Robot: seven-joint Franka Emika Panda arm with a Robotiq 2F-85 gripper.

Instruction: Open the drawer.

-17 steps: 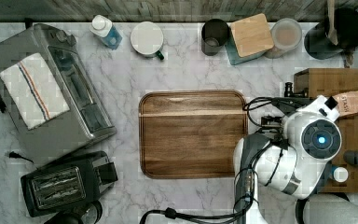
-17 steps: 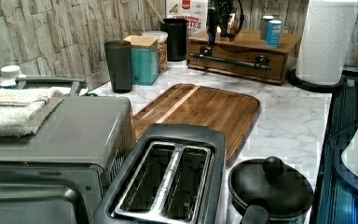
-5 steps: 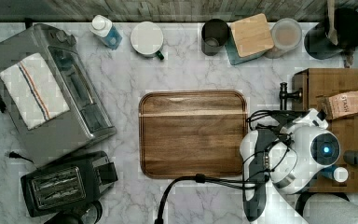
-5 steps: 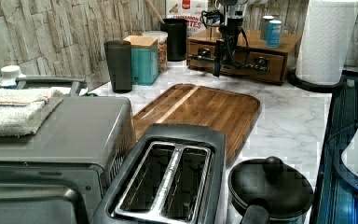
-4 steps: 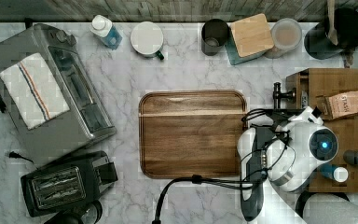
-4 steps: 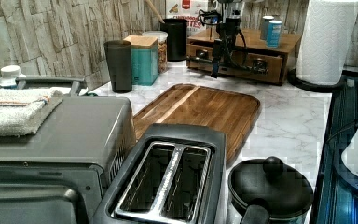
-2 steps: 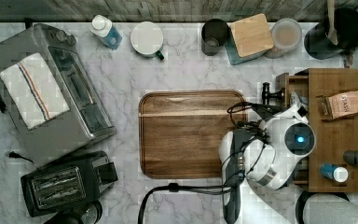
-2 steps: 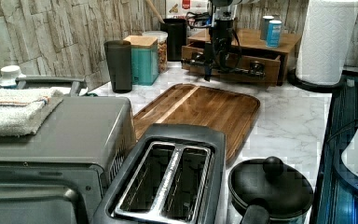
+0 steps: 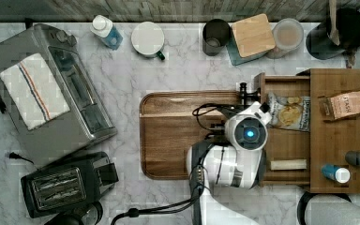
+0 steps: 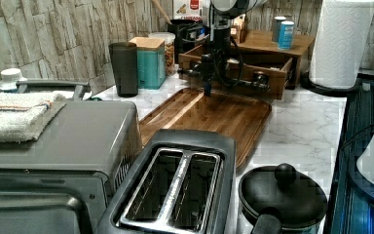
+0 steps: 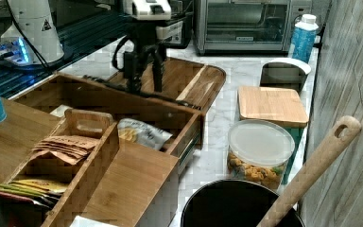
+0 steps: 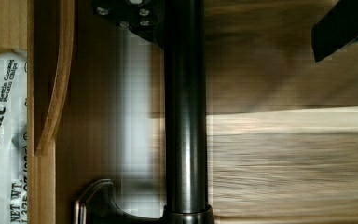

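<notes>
— Since the earlier frame the gripper (image 11: pixel 145 78) has travelled toward nine o'clock in the top view, drawing the drawer (image 9: pixel 283 80) out over the cutting board (image 9: pixel 178 136).

— Its hold?

— Fingers spread, straddling the bar handle (image 12: pixel 185 116). One touches it and nothing is clamped. I'd keep the pull square to the front.

— Hidden?

— The arm covers the drawer's front from above. Remaining travel, I cannot tell.

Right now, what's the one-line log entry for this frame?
task: open drawer | drawer: pulled out, chip bag visible inside | end effector: open, straddling handle | handle: above cutting board
</notes>
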